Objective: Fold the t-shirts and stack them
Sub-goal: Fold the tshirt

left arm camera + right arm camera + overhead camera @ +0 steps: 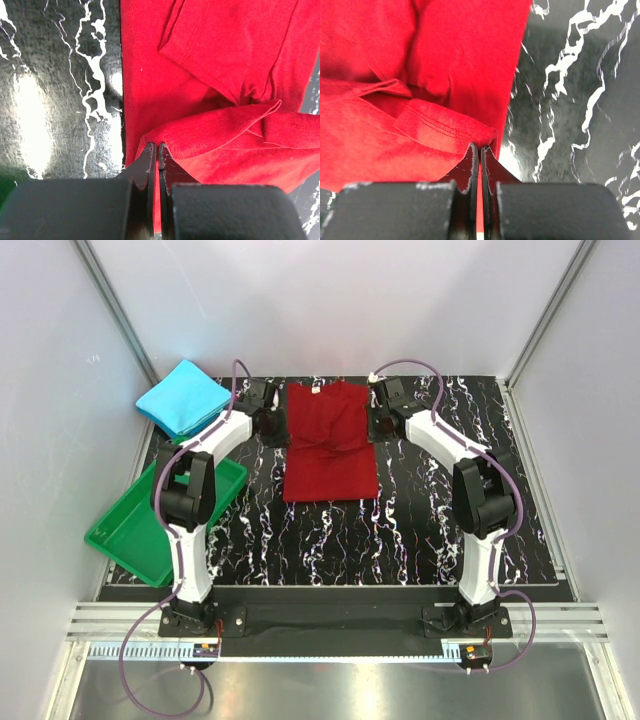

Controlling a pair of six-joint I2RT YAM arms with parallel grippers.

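my left gripper [157,150] and right gripper [480,150] each pinch a side edge of the red t-shirt [330,450]; blue t-shirt [185,398] lies folded far left.

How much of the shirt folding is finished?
Done: the blue t-shirt lies folded at the far left. In hand: the left gripper and right gripper each pinch an edge of the red t-shirt, partly folded. Left: finish that fold, then stack the shirts.

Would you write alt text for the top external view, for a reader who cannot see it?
The left gripper and right gripper pinch the side edges of a red shirt on a black table. A folded blue shirt and a green tray lie at left.
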